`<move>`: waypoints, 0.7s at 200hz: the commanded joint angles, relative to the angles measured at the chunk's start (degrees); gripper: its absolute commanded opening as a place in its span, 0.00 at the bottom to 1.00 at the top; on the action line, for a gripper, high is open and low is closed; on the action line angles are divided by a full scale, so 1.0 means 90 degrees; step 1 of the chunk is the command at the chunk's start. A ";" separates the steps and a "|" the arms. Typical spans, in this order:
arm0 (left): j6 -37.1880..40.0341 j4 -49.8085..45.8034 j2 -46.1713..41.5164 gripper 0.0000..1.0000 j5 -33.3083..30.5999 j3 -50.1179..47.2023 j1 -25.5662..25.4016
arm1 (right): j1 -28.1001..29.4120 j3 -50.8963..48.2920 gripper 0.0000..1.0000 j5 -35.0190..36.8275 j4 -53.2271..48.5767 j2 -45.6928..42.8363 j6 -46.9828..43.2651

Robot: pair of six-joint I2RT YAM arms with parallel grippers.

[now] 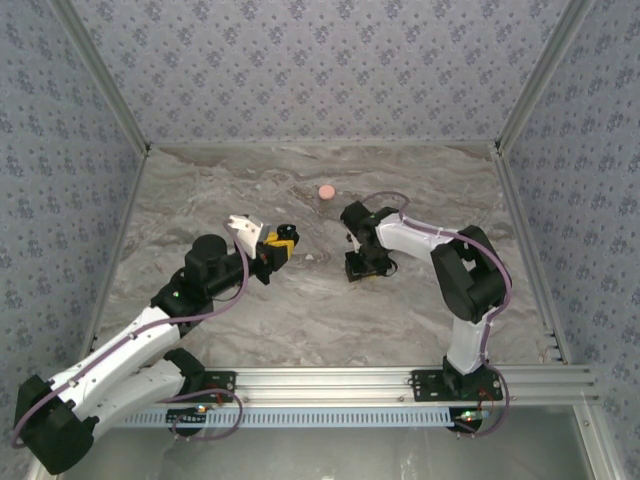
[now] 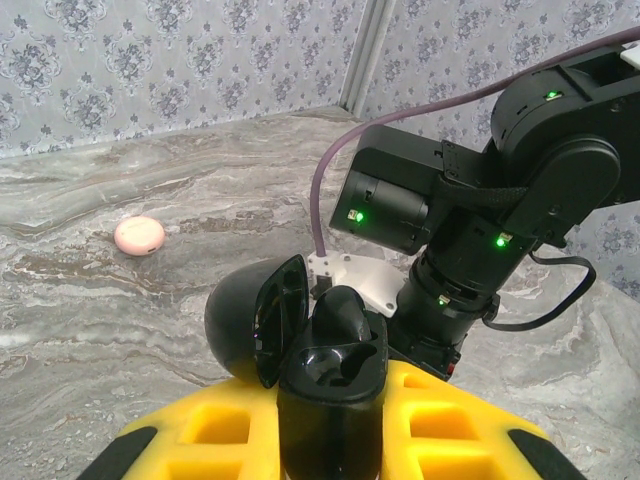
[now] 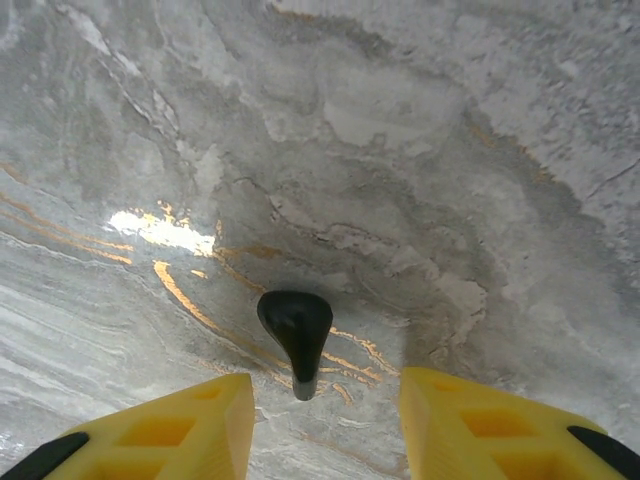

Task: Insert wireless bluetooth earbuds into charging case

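My left gripper [image 2: 330,405] is shut on the black charging case [image 2: 330,440], which stands upright between its yellow fingers [image 2: 215,430]. The case's lid [image 2: 245,320] hangs open to the left. One black earbud [image 2: 343,312] sits in the far socket, and the near socket [image 2: 335,365] is empty. In the top view the left gripper [image 1: 277,246] holds the case mid-table. A second black earbud [image 3: 296,335] lies on the marble between the parted yellow fingers of my right gripper [image 3: 325,420], touching neither. That right gripper [image 1: 365,262] points down at the table, open.
A small round pink piece [image 1: 326,190] lies on the marble table [image 1: 300,310] toward the back; the left wrist view has it [image 2: 139,235] at far left. The right arm's wrist [image 2: 480,230] is close behind the case. Patterned walls enclose three sides.
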 commanded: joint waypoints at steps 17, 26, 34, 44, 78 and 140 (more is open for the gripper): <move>-0.0011 0.0217 -0.0094 0.18 -0.0017 0.0212 -0.0035 | 0.0033 0.0289 0.44 0.0180 -0.0124 -0.0125 0.0540; -0.0010 0.0218 -0.0091 0.18 -0.0019 0.0206 -0.0035 | 0.0048 0.0353 0.44 0.0190 -0.0123 -0.0076 0.0598; -0.0020 0.0227 -0.0087 0.18 -0.0006 0.0213 -0.0038 | 0.0058 0.0410 0.44 0.0207 -0.0131 -0.0011 0.0627; -0.0011 0.0218 -0.0088 0.18 -0.0002 0.0214 -0.0042 | 0.0068 0.0476 0.44 0.0223 -0.0162 0.0071 0.0652; -0.0002 0.0214 -0.0092 0.18 -0.0021 0.0209 -0.0036 | 0.0116 0.0716 0.42 0.0284 -0.0233 0.0274 0.0722; -0.0002 0.0215 -0.0088 0.18 -0.0026 0.0211 -0.0036 | 0.0180 0.0904 0.36 0.0511 -0.0371 0.0476 0.0876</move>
